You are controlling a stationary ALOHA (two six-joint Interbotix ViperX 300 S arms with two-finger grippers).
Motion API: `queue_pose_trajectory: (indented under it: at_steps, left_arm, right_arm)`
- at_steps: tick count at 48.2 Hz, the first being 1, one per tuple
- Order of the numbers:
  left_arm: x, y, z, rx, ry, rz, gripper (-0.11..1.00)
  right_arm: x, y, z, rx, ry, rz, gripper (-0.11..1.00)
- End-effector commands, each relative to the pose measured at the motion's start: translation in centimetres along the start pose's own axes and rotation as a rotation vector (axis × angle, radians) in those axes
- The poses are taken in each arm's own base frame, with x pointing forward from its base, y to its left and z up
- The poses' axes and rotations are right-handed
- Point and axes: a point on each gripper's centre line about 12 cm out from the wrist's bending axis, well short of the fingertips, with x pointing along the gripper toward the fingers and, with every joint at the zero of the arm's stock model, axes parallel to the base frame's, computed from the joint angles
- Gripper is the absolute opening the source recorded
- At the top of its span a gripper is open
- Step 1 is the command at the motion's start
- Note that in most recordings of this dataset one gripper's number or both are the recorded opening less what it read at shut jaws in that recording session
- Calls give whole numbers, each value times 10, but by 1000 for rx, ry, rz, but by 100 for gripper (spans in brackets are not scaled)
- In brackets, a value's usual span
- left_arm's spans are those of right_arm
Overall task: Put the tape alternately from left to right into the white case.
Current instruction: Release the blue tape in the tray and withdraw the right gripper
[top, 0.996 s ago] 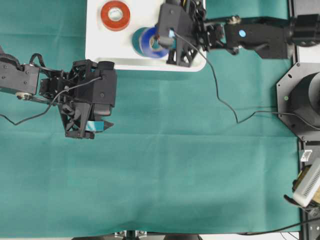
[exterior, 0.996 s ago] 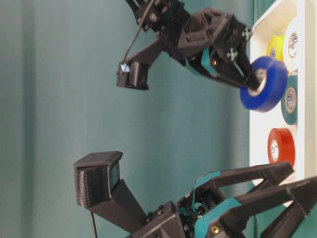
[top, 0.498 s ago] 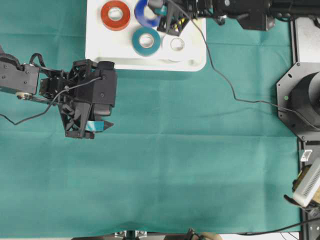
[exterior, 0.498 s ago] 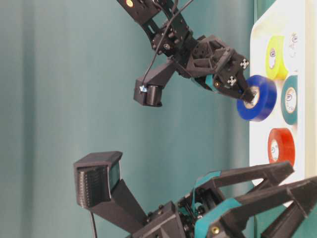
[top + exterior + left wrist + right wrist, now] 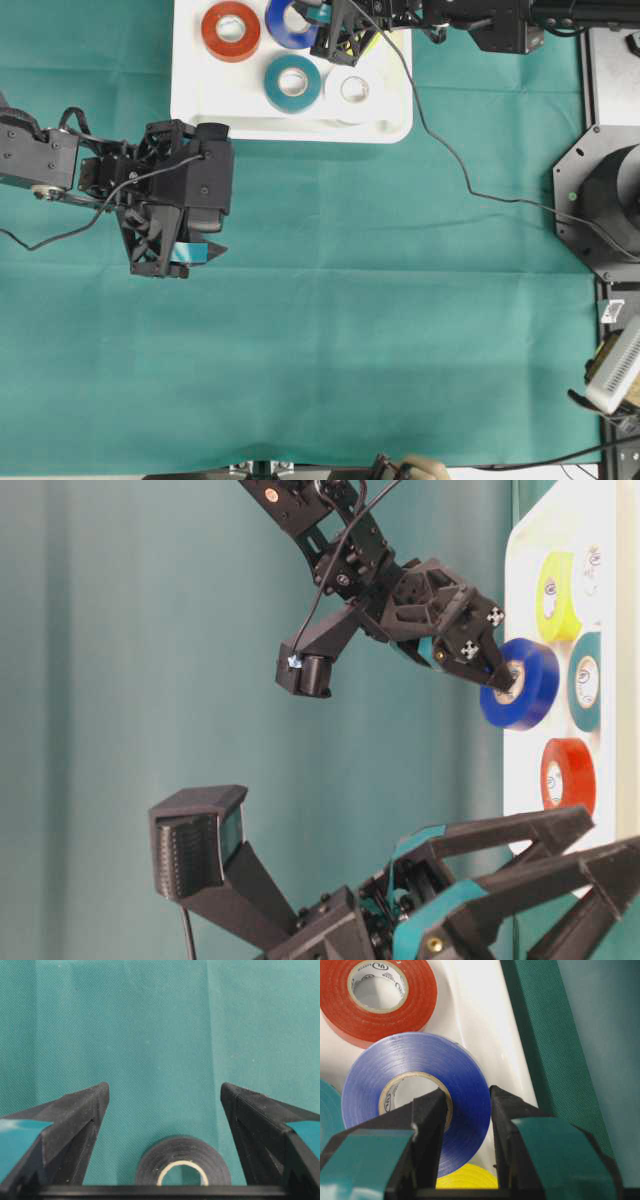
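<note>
The blue tape roll was held nearly flat over the white case, its wall pinched between the right fingers. The left fingers gaped wide, the black roll lying flat between them.

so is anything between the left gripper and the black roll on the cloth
Nothing visible. In the left wrist view the left gripper hangs with jaws wide open, and the black tape lies flat on the green cloth between and just below them. Only bare cloth surrounds it.
</note>
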Motion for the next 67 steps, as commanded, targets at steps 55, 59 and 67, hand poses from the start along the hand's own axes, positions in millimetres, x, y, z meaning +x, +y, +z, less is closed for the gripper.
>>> queue_pose_trajectory:
  at_steps: [55,59,67]
  left_arm:
    - [-4,-1,6,2,-26,-3,77]
    - [-4,-1,6,4,-26,-3,78]
    - [-4,-1,5,4,-23,-2,77]
  right_arm:
    - [-57,37,-3,-50,-76,85,72]
    - [-70,52,-4,-71,-104,127,72]
    - [-92,75,-5,-100,-156,200,72]
